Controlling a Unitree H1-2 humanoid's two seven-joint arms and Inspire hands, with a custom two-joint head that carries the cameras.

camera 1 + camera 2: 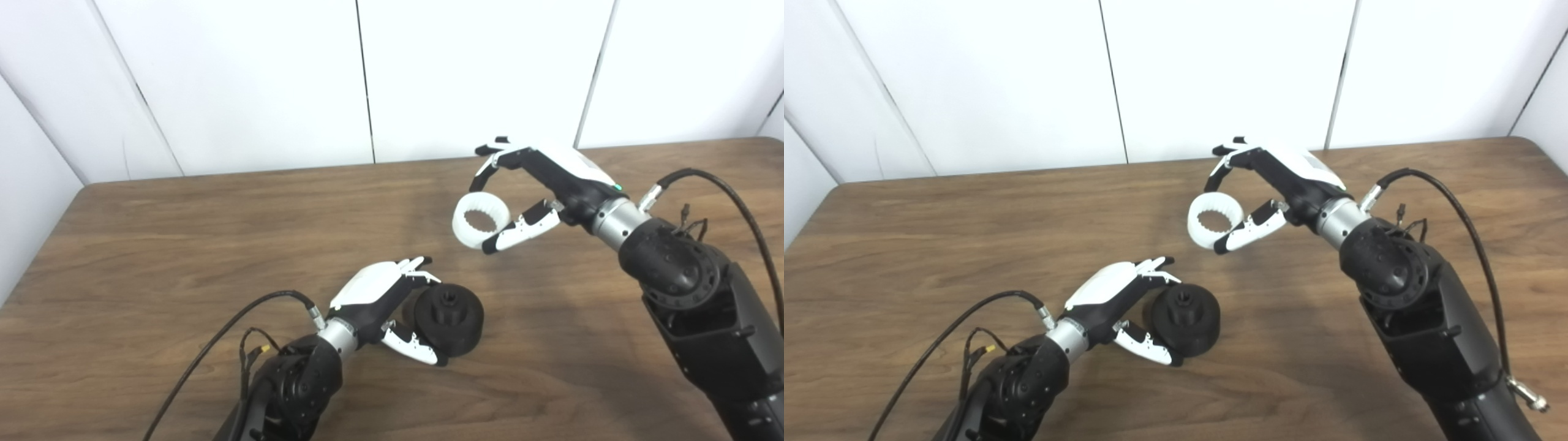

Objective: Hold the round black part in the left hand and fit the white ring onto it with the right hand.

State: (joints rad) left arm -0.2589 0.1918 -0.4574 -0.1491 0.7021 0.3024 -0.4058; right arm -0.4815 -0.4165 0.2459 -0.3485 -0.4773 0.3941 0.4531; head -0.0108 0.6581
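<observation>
Wooden table [184, 257]; right hand [539, 184] raised, pinching white ring [481, 220].

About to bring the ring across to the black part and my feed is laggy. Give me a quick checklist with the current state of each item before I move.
1. Left hand closed around the round black part: ok.
2. Right hand holding the white ring between thumb and fingers: ok.
3. Black part's hub face turned up toward the ring side, not covered by fingers: ok.
4. Ring and black part apart, with bare table between them: ok.
5. Ring's opening lined up with the black part's axis: not ok; the ring sits up and to the right of it.
6. Black part lifted off the table or resting on it: cannot tell.
</observation>
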